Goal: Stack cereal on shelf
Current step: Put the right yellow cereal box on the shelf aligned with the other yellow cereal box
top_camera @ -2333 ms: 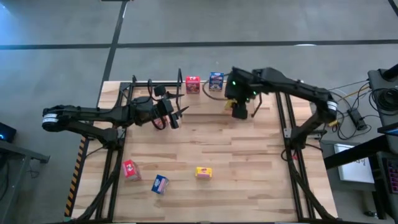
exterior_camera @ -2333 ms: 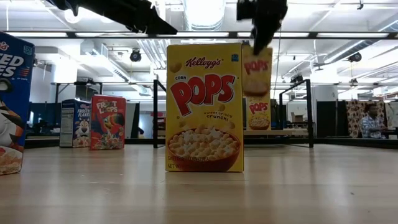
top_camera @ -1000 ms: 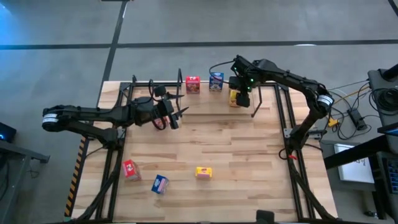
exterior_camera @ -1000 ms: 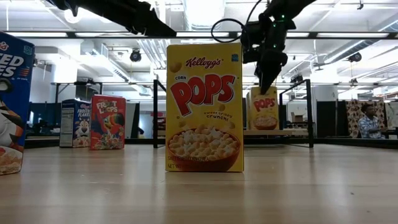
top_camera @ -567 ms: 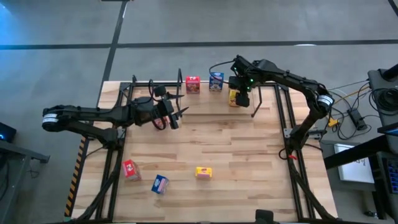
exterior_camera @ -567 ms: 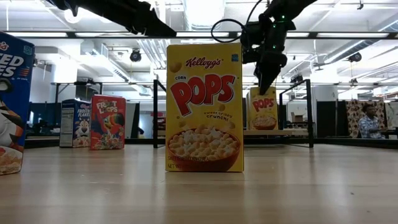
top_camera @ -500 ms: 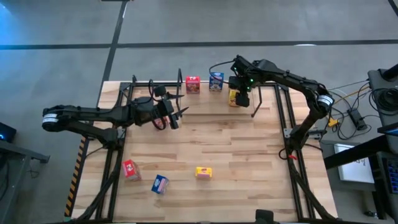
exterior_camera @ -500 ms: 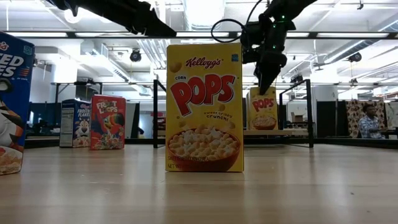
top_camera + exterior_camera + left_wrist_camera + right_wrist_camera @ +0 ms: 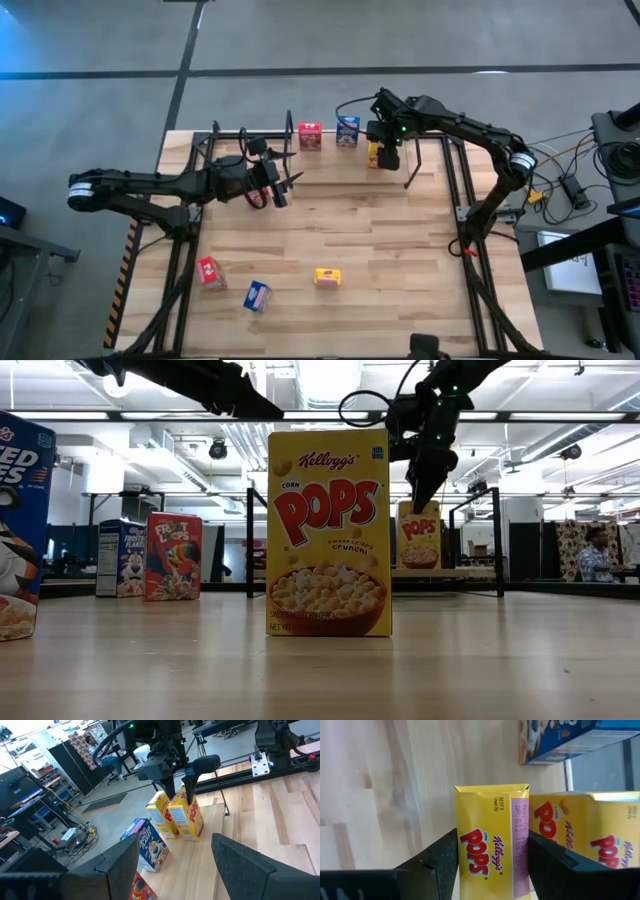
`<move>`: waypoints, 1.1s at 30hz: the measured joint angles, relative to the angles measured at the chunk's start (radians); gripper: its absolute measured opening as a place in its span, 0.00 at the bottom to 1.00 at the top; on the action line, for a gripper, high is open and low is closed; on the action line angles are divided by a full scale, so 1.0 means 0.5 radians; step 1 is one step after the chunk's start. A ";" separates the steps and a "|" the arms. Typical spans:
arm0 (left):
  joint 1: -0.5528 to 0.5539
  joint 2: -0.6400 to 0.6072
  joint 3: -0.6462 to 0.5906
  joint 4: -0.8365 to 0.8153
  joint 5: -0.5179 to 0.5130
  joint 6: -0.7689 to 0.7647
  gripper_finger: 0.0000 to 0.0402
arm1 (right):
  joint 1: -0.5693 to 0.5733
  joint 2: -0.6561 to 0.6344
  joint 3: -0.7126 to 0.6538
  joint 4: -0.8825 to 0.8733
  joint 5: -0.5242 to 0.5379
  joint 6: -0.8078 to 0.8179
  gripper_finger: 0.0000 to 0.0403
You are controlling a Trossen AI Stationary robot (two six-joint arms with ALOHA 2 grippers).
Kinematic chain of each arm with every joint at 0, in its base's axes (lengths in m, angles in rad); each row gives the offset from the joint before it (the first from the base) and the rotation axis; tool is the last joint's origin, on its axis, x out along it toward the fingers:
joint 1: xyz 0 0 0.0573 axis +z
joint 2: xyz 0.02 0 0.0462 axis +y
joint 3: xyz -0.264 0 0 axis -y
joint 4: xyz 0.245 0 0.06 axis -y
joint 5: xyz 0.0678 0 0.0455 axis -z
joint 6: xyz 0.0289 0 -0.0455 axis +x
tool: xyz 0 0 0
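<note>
Right gripper (image 9: pixel 382 153) hangs over the shelf (image 9: pixel 415 152) at the far edge of the table (image 9: pixel 380 240), fingers pointing down. In the right wrist view its two fingers (image 9: pixel 439 857) straddle a yellow cereal box (image 9: pixel 492 840), one finger on each broad face. Whether the pads press the cardboard or stand just clear of it cannot be told from these views. The box stands upright on the shelf board. A second yellow box (image 9: pixel 582 832) stands just beside it, on the far side of one finger, and the two appear to touch. A blue box (image 9: pixel 348 130) stands farther along the shelf, past the fingertips, with a red box (image 9: pixel 310 136) beyond it.

Left gripper (image 9: pixel 283 187) hovers above the table near the shelf's other end, well apart from any box. Its fingers (image 9: pixel 239 857) are spread wide with nothing between them, and they point toward the right gripper and the yellow pair.

Three more boxes stand on the near part of the table, well apart from both grippers: a red one (image 9: pixel 209 271), a blue one (image 9: pixel 257 295) and a yellow one (image 9: pixel 327 277).
</note>
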 joint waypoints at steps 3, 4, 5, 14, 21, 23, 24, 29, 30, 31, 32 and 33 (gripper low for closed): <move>0.000 0.000 0.000 0.001 0.000 0.000 0.58 | -0.005 0.000 0.000 -0.006 0.020 -0.003 0.48; 0.000 0.000 0.000 0.000 0.000 0.000 0.58 | -0.005 0.000 0.000 -0.009 0.016 -0.009 0.48; 0.000 0.000 0.000 0.001 0.000 0.000 0.58 | -0.005 0.000 0.000 -0.011 0.009 -0.015 0.48; 0.000 0.000 0.000 0.001 0.000 0.000 0.58 | -0.009 0.000 0.000 -0.014 0.005 -0.002 0.48; 0.000 0.000 0.000 0.001 0.000 0.000 0.58 | -0.009 0.000 0.000 -0.015 0.005 -0.037 0.45; 0.000 0.000 0.000 0.001 0.000 0.000 0.58 | -0.009 0.000 0.000 -0.014 0.006 -0.019 0.44; 0.000 0.000 0.000 0.001 0.000 0.000 0.58 | -0.009 0.000 0.000 -0.014 0.006 -0.013 0.45; 0.000 0.000 0.000 0.000 0.000 0.000 0.58 | -0.009 0.000 0.000 -0.007 0.009 0.016 0.52; 0.000 0.000 0.000 0.000 0.000 0.000 0.58 | -0.009 0.000 0.000 -0.005 0.009 0.017 0.53; 0.000 0.000 0.000 0.000 0.000 0.000 0.58 | -0.009 0.000 0.000 -0.006 0.009 0.017 0.55; 0.000 0.000 0.000 0.000 0.000 0.000 0.58 | -0.009 0.000 0.000 -0.006 0.009 0.017 0.57; 0.000 0.000 0.000 0.000 0.000 0.000 0.58 | -0.009 0.000 0.000 -0.006 0.009 0.017 0.58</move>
